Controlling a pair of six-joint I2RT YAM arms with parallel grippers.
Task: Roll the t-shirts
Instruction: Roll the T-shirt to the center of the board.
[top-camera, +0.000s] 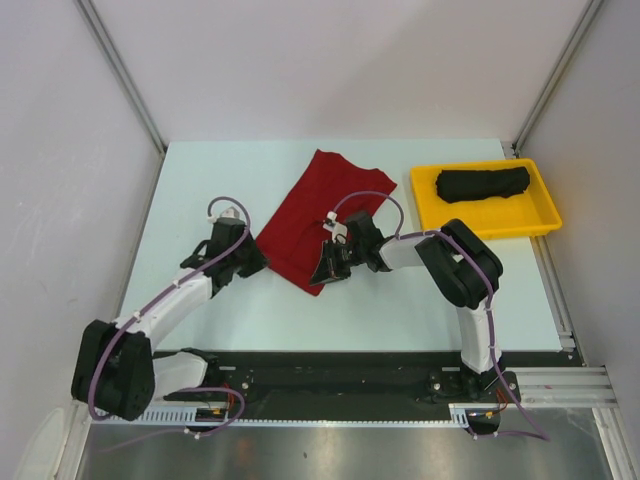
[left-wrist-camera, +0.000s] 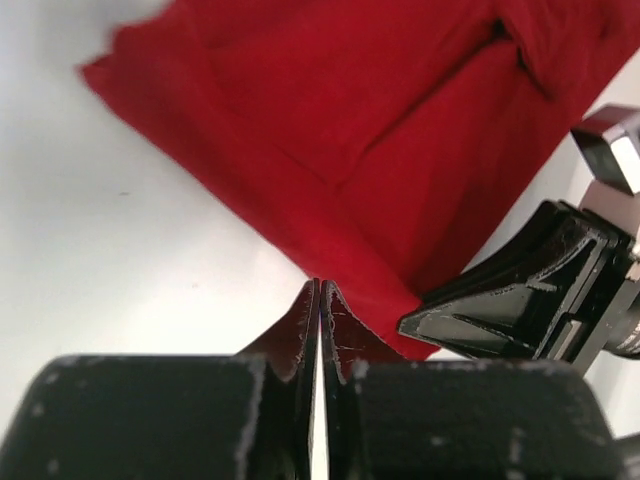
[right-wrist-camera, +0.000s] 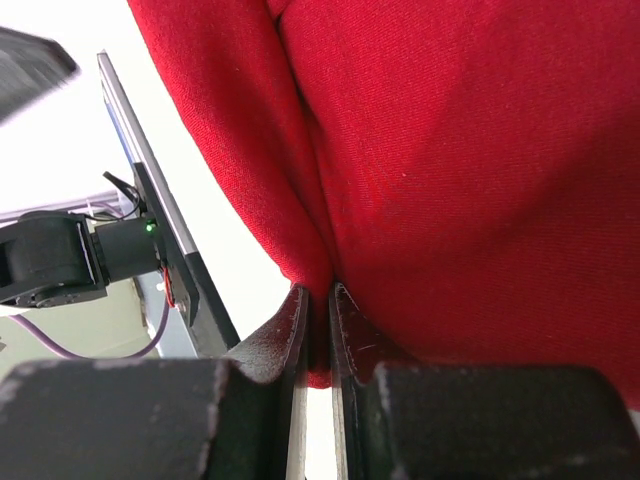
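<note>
Right claw: the right gripper has its fingers drawn tight on a fold of the deep red t-shirt. Red cloth shows in the narrow slot between them.
Right claw, hidden: in its wrist view the cloth fills about half the frame, so what lies under the tips cannot be seen. From above, the fingertips show at the shirt's near corner.
Left claw: the left gripper has its fingers pressed almost together, with only a thin pale slit between them.
Left claw, touch: its tips hover above the near edge of the red shirt. No hem is caught between them.
Left claw, cut off: the finger bases fill the bottom of its wrist view, dark and blurred.
Claw to claw: both sit at the near end of the red shirt, the left at its left edge and the right at its near corner. The right gripper shows at the right side of the left wrist view, resting on that corner.
Red shirt: it lies on the pale table as a long strip, slanting from near the middle toward the far side. Part of its near end is hidden under the right arm.
Black shirt: the black t-shirt lies as a dark bundle inside the yellow tray at the far right, well apart from both claws. Its folds are too dark to make out.
</note>
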